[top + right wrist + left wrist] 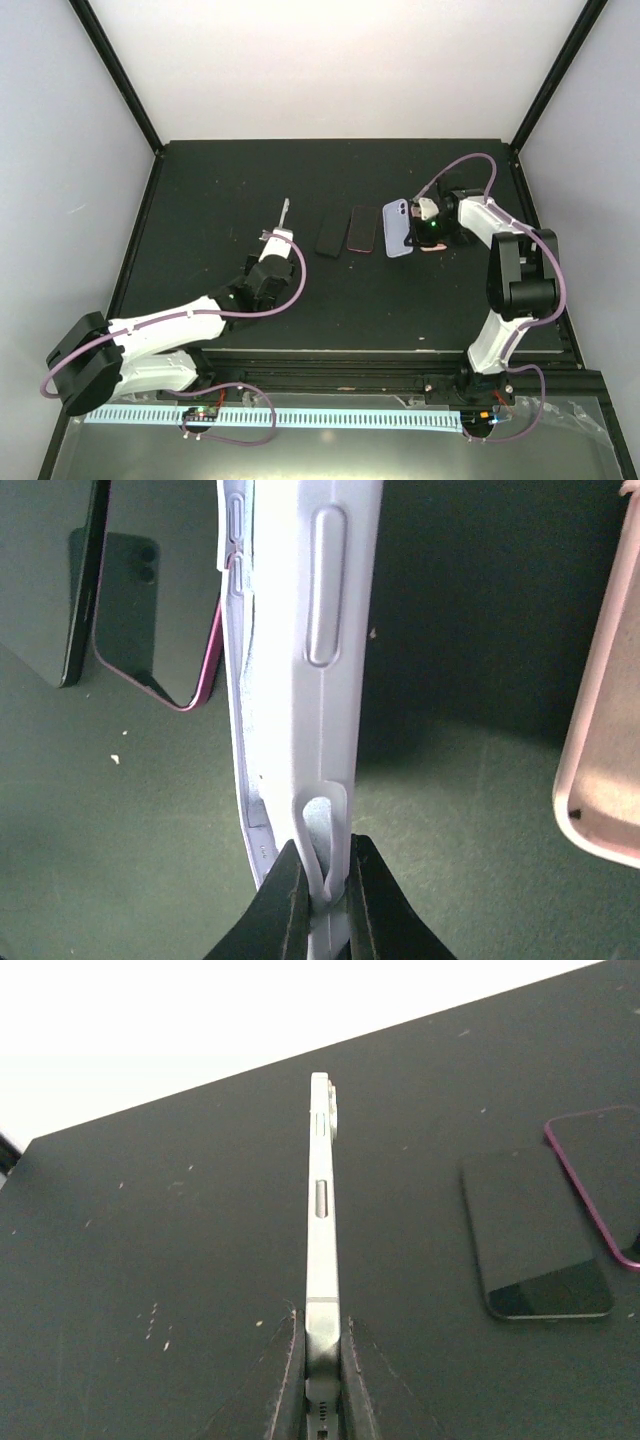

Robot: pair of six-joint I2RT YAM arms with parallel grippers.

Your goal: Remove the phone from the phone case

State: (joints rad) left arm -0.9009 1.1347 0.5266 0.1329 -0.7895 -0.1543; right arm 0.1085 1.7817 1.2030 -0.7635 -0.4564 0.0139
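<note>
A lavender phone case stands on its long edge right of the table's centre, its camera cutout at the far end. My right gripper is shut on the case's stretched near rim. Another pale rim with small holes shows along the case's left side. My left gripper is shut on the near end of a bare silver phone. That phone is held on edge above the table, left of centre.
A bare black phone lies flat at mid-table. A phone in a magenta case lies beside it, on its right. A pale pink case lies just right of the lavender one. Black frame posts rise at the table's far corners.
</note>
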